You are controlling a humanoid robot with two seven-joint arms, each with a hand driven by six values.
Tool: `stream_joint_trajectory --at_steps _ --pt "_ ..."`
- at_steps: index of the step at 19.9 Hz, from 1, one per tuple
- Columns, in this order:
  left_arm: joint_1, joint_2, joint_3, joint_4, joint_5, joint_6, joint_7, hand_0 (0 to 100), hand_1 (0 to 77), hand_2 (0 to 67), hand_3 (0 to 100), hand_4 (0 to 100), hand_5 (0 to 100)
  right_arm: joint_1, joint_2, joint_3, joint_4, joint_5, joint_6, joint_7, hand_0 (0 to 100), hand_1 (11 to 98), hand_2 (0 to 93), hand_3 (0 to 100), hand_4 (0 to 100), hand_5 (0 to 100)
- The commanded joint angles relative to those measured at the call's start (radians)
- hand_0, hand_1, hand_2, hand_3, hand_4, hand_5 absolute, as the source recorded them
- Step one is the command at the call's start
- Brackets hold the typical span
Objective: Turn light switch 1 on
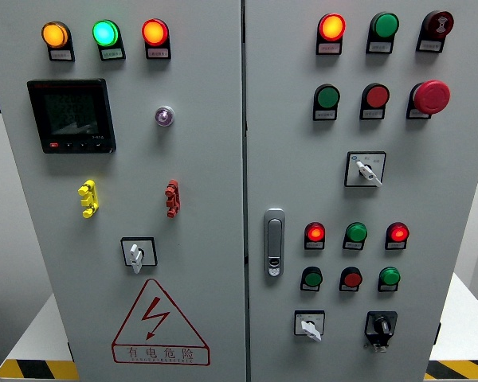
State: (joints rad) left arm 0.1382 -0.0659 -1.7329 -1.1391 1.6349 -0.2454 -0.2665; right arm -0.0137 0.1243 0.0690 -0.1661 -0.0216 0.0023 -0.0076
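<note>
Neither robot hand in frame, so can't tell hand state. Grey control cabinet (199, 334) fills the head view, two doors. Left door: amber lamp (54, 35), green lamp (105, 33) and red lamp (154, 33) lit along the top, black meter display (70, 114) below, white rotary switch (136, 254) lower centre above the warning triangle (159, 325). Right door: more lamps, red mushroom stop button (431, 96), door handle (274, 243), rotary switches at (366, 169) and (309, 325). No label visible saying which is switch 1.

the small white labels under my lit orange round lamp (55, 34) are too tiny to read. the dark square digital meter (71, 115) shows only blurred figures. the grey metal cabinet (199, 334) is cut off at the bottom edge.
</note>
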Motion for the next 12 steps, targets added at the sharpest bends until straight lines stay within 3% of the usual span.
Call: stream_joint_trajectory --at_steps 1,4,6,10,12 --pt "0.003 0.001 0.01 -0.178 -0.018 0.0 0.065 0 16.6 18.0 17 35 34 0.0 -0.0016 0.0 -0.001 0.0 0.001 0.0 0 19.5 0.0 19 19 11" --pt "0.015 0.006 0.041 -0.371 -0.09 0.0 0.142 0 16.1 19.7 25 46 41 0.0 -0.0016 0.0 -0.001 0.0 0.001 0.0 0 19.5 0.0 19 19 11" --pt "0.026 0.011 0.052 -0.459 -0.11 0.0 0.184 0 15.6 20.5 27 45 41 0.0 -0.0001 0.0 -0.001 0.0 0.001 0.0 0 19.6 0.0 19 19 11" --pt "0.021 0.018 0.065 -0.56 -0.113 0.0 0.202 0 14.5 21.9 38 56 44 0.0 -0.0001 0.0 -0.001 0.0 0.001 0.0 0 19.6 0.0 19 19 11" --pt "0.015 0.046 0.079 -0.579 -0.115 0.0 0.204 0 14.4 21.9 42 60 45 0.0 -0.0001 0.0 0.0 0.002 0.001 0.0 0 19.6 0.0 19 19 11"
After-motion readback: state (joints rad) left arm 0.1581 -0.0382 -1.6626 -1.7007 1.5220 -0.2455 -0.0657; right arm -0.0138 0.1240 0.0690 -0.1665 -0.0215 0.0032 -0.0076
